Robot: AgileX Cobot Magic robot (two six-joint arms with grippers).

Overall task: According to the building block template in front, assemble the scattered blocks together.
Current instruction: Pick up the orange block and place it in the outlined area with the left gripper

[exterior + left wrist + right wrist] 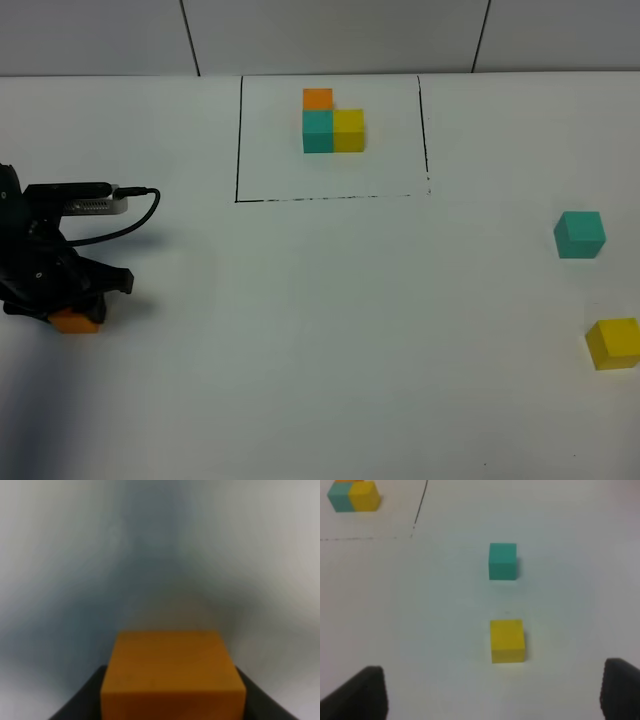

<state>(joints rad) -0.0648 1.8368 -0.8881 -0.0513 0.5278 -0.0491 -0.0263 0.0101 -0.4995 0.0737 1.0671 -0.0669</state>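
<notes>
The building block template point(332, 125), an orange, teal and yellow L-shaped cluster, sits inside a thin black rectangle at the back centre; part of it shows in the right wrist view point(352, 495). My left gripper point(72, 306) is low at the left edge of the table, shut on the orange block point(75, 322). In the left wrist view the orange block point(172, 677) fills the space between the dark fingers point(82, 700). The teal block point(579, 234) and yellow block point(612, 343) lie at the right. My right gripper point(492, 695) is open, short of the yellow block point(507, 640) and teal block point(502, 561).
The white table point(330, 330) ends at a grey panelled wall along the back. The left arm's cable point(135, 215) loops over the table near the left edge. The black frame line point(330, 198) marks the template area.
</notes>
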